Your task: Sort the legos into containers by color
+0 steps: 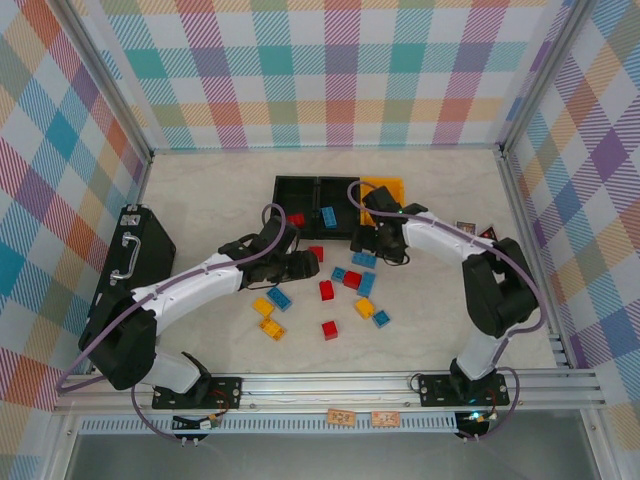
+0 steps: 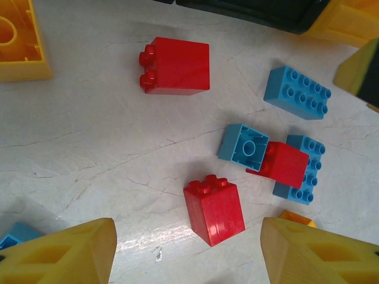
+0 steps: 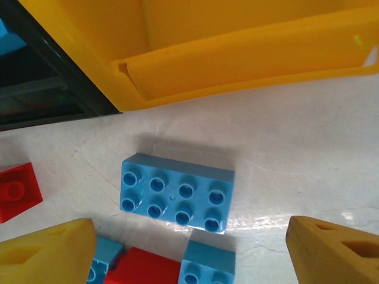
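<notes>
Left tool (image 2: pixel 188 255): fingers apart, nothing between them, poised low over a red brick (image 2: pixel 214 210) on the counter (image 2: pixel 89 154), in the middle of the loose pile. Right tool (image 3: pixel 189 236): likewise spread wide and empty, directly above a blue oblong brick (image 3: pixel 176 192) lying studs-up just beside the front wall of the yellow-orange bin (image 3: pixel 237 65).

Row of containers (image 1: pixel 315 182) at the far middle of the counter. From above: one red piece (image 1: pixel 296 218) in the left black bin, one blue piece (image 1: pixel 328 217) in the middle black bin. Yellow-orange bin partly covered by the right arm in that view, so contents impossible to tell.

Judged an early stage. At least two sorted, as far as visible. A dozen or so loose legos (image 1: pixel 326 290) scattered between the two arms: reds, blues and three yellow-orange ones (image 1: pixel 262 306). Nearly all of the sorting left to do.

Likely next: closing on the red brick at left, bound for the left black bin, and on the blue oblong brick at right, bound for the middle bin. Yellow-orange ones lying untouched on the near side of the pile.
</notes>
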